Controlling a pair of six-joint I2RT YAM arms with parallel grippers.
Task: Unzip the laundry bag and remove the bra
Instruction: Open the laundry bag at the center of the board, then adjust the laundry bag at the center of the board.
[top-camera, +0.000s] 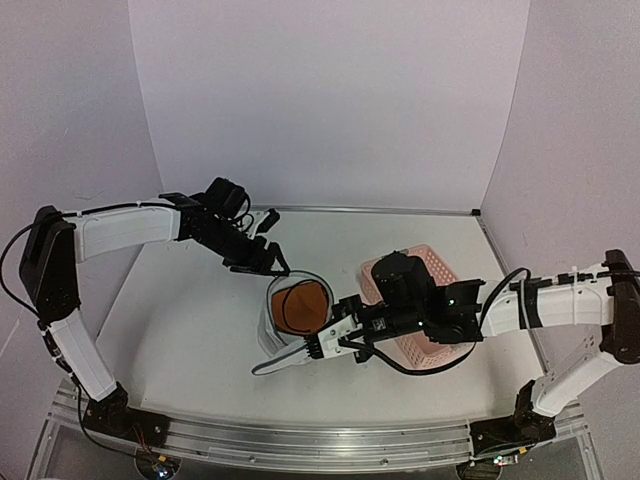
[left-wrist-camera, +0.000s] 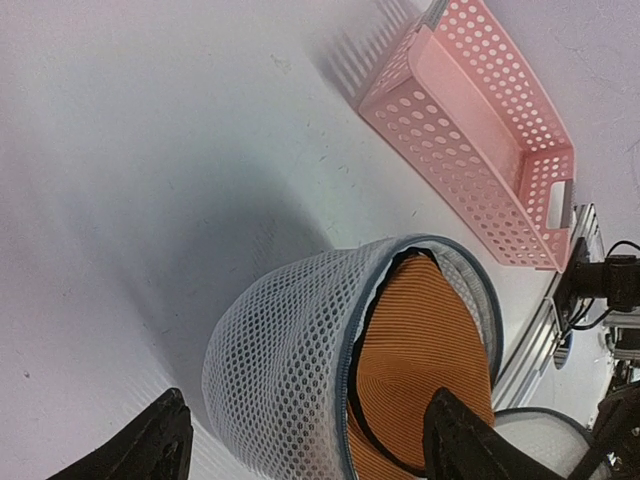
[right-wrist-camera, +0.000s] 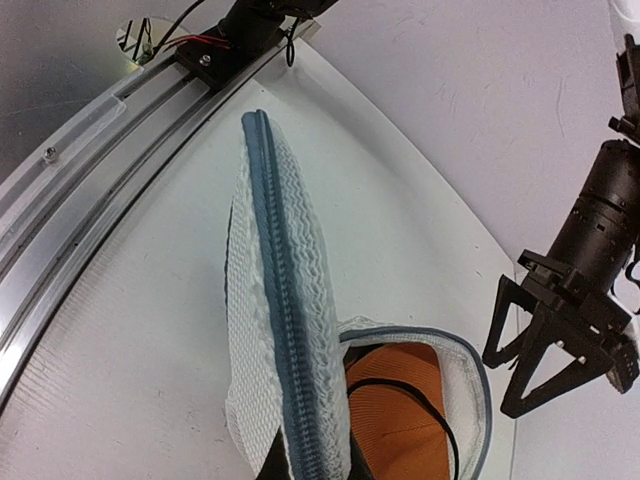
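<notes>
Laundry bag (top-camera: 270, 318) mid-table (top-camera: 180, 330), bra (top-camera: 303, 306) inside it. Basket (top-camera: 436, 260) just right of bag, slightly behind. Bag's flap (top-camera: 275, 362) hangs off its near-left side, with right gripper (top-camera: 312, 348) at the flap. Left gripper (top-camera: 268, 262) behind bag, near far rim, not touching.

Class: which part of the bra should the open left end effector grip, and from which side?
Probably the exposed orange fabric of the bra, from above through the open mouth of the laundry bag: mesh walls enclose its other sides, and the right end effector holds the lid clear.
</notes>
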